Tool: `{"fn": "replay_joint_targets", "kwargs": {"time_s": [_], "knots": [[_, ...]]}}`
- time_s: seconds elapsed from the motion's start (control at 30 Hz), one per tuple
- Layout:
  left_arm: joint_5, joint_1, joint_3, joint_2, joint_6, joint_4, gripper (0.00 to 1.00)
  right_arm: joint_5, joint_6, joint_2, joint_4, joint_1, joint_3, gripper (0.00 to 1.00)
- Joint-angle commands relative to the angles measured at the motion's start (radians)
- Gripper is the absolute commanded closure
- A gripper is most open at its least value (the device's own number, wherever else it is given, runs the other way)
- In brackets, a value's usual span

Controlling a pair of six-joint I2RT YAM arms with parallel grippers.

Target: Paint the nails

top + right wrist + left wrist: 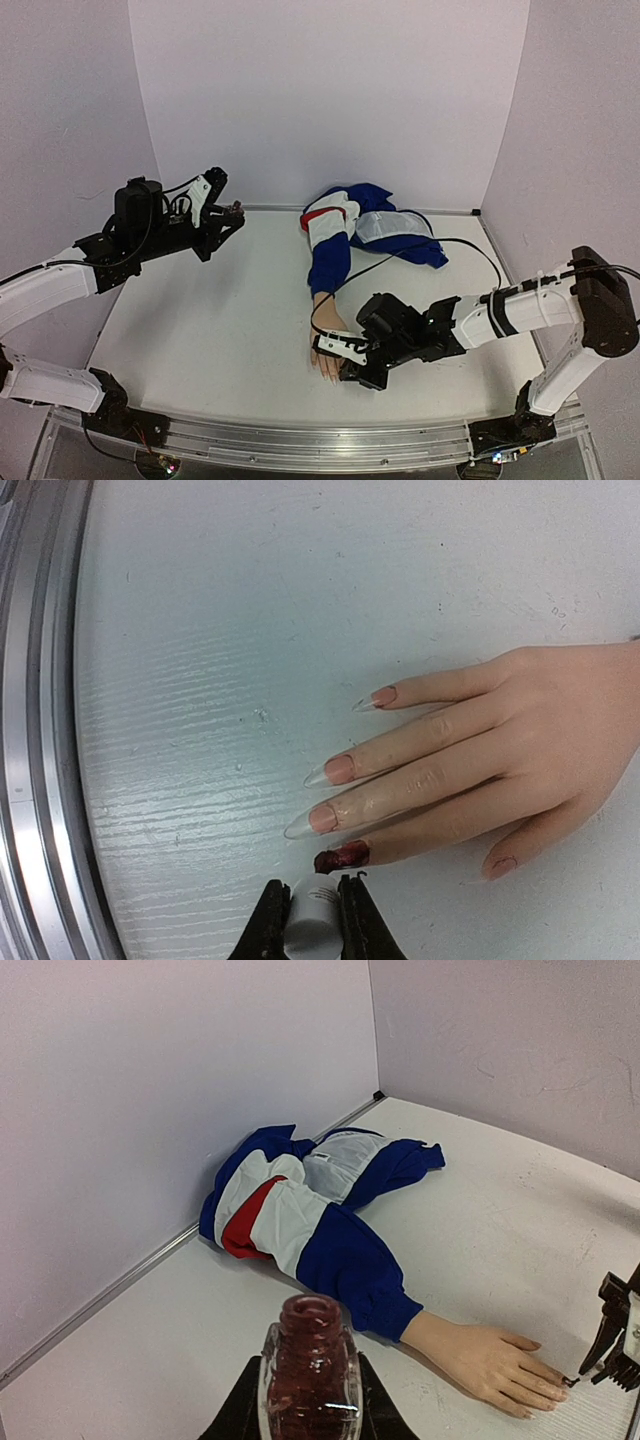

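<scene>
One of the nails (342, 858), on the mannequin hand (520, 730) lying near-centre on the table (200, 330), is dark red; my right gripper (312, 892) pinches the brush cap (313, 920) beside it, my left gripper (310, 1405) clamps the open bottle (310, 1355), which I fear could spill if tilted.

One mannequin hand (530, 730) with five nails (340, 769), one dark red at lower centre, the others bare. One jacket (300, 1210), one open polish bottle (311, 1365), one white cap (314, 908), two robot arms (500, 315).
</scene>
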Motion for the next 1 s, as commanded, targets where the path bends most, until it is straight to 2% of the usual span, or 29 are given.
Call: {"fn": "replay_joint_targets", "kwargs": {"time_s": [0.0, 0.2, 0.37, 0.97], "knots": [[0.011, 0.004, 0.029, -0.019, -0.012, 0.066, 1.00, -0.024, 0.004, -0.045, -0.010, 0.007, 0.013, 1.00], [0.011, 0.004, 0.029, -0.019, -0.012, 0.067, 1.00, -0.031, 0.004, -0.116, 0.040, 0.007, -0.032, 1.00], [0.009, 0.004, 0.029, -0.018, -0.011, 0.067, 1.00, 0.032, 0.008, -0.099, 0.049, 0.006, -0.026, 1.00], [0.007, 0.005, 0.029, -0.018, -0.008, 0.066, 1.00, 0.056, 0.004, -0.035, 0.063, 0.007, -0.004, 1.00]]}}
